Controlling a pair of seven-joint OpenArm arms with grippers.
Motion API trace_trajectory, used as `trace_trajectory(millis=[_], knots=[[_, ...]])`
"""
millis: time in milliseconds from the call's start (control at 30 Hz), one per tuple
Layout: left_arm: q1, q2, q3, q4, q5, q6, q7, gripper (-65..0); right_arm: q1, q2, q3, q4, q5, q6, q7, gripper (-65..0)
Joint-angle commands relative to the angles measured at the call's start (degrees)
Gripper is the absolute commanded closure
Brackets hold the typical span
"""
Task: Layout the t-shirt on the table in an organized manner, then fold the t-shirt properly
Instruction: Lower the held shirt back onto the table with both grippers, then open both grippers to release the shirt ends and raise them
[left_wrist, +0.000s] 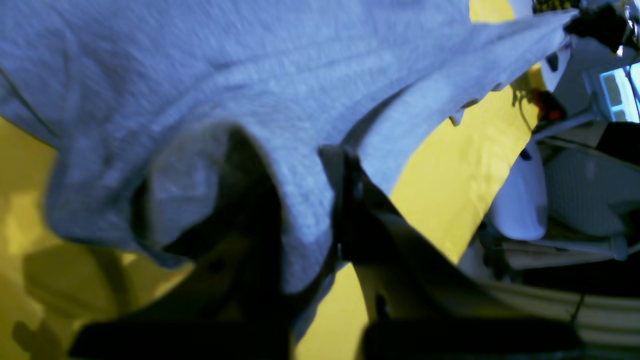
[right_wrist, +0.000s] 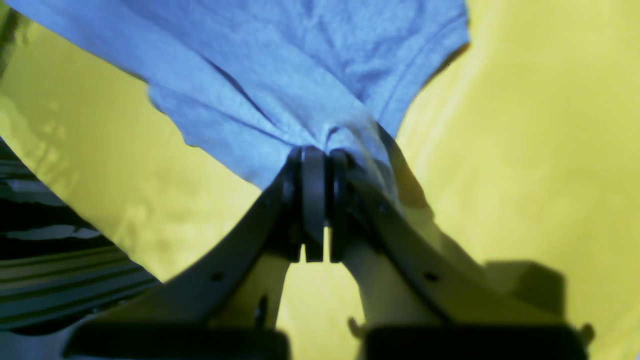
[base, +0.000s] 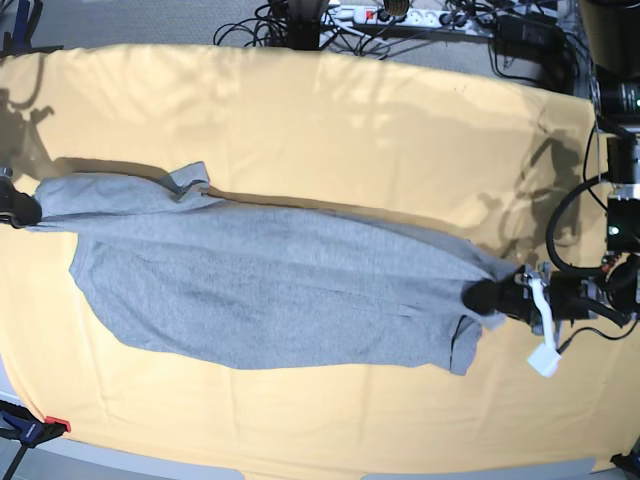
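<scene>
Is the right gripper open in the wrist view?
No, the right gripper's fingers are pressed shut on a bunch of the t-shirt.

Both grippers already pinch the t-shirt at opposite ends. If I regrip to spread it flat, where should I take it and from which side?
Judging by the base view, the t-shirt is stretched long and narrow between the right gripper and left gripper. Take the loose near hem corner, coming from the table's near edge: it hangs free there and probably pulls outward to widen the cloth.
</scene>
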Motion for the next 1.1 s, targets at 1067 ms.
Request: trace_trajectory(millis=[1067], knots=[[20.3, -11.4, -0.6, 22.0, -1.4, -1.5, -0.9, 0.0, -12.0, 0.7, 0.5, 0.8, -6.0, 0.1, 1.1, 0.0]])
